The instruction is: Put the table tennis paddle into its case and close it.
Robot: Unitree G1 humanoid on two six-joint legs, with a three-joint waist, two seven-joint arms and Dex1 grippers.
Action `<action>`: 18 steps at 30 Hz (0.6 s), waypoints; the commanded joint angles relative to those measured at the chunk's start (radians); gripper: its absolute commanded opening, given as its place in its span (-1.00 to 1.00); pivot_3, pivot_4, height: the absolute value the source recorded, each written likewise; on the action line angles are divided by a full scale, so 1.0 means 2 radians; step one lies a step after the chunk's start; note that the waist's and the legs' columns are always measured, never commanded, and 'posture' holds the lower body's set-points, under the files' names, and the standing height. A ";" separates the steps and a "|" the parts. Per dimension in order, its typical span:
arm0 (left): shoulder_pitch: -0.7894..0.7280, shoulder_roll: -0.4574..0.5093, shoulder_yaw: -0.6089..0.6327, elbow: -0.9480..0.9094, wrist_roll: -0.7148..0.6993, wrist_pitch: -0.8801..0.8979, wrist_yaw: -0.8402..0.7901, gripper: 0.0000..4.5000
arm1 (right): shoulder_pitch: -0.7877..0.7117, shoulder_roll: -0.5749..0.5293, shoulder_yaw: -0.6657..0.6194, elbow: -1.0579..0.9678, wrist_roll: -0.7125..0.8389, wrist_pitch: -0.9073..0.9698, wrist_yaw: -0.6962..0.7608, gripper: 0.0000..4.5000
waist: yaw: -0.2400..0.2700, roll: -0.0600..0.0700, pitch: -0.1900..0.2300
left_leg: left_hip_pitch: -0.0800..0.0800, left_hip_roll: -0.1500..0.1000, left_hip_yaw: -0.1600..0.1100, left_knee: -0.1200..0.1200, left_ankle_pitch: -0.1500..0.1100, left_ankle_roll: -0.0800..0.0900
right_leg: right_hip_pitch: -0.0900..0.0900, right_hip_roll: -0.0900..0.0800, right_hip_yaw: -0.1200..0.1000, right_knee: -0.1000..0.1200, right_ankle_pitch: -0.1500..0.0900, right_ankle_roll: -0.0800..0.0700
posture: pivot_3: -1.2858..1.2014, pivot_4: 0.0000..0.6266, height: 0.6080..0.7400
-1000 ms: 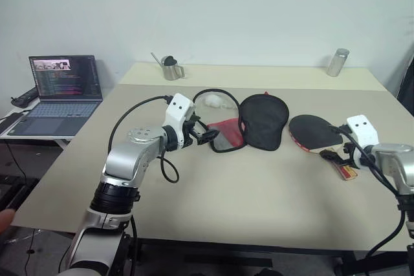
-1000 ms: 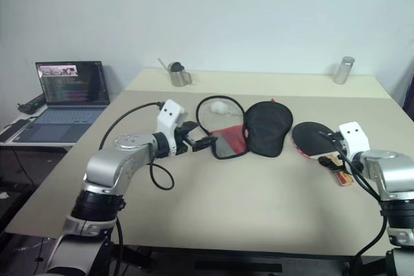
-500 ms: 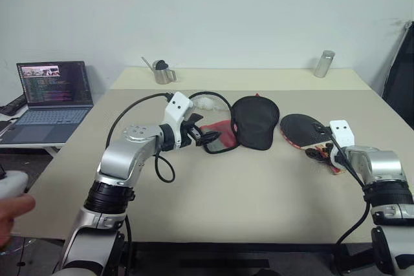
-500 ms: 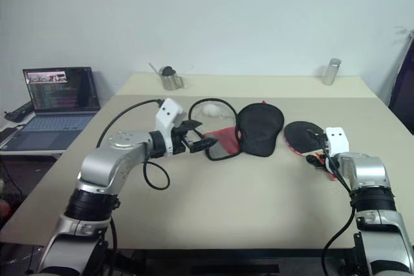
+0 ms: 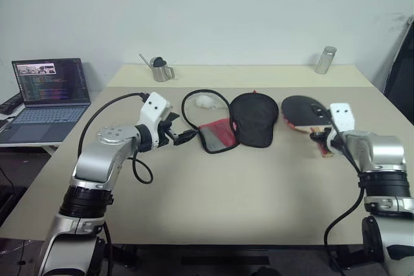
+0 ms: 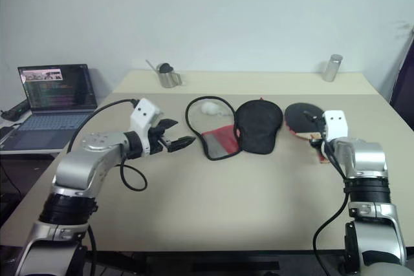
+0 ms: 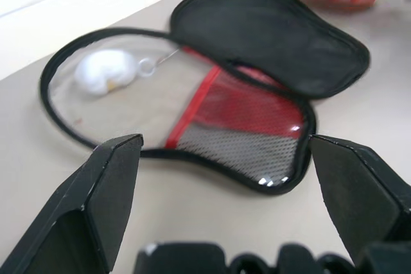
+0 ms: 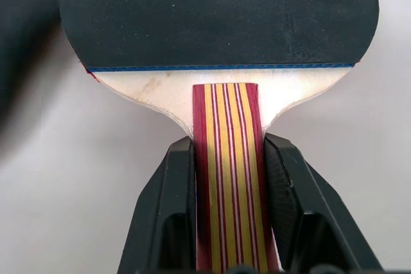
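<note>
My right tool [image 8: 226, 158] is gripping the table tennis paddle [image 5: 304, 109] by its handle, right of the case [image 5: 236, 124] lying open on the counter [image 5: 246, 185]. Left tool [image 5: 180, 135] is hanging wide, empty. Risk: paddle edge snagging the floppy flap, shoving the case away.

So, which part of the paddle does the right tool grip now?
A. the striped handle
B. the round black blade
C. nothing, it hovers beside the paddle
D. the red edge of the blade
A: in the right wrist view the two fingers of the right tool press on both sides of the striped handle of the paddle, just below the black blade.
</note>
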 commanded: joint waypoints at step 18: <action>0.003 -0.013 0.003 -0.031 0.010 0.003 0.026 1.00 | -0.242 0.249 -0.040 0.289 0.004 -0.256 -0.175 -0.52 | -0.010 0.000 0.000 | 0.000 0.005 0.007 0.000 0.000 0.000 | -0.003 0.005 0.005 0.000 0.002 -0.002 | 0.03 -0.52 1.00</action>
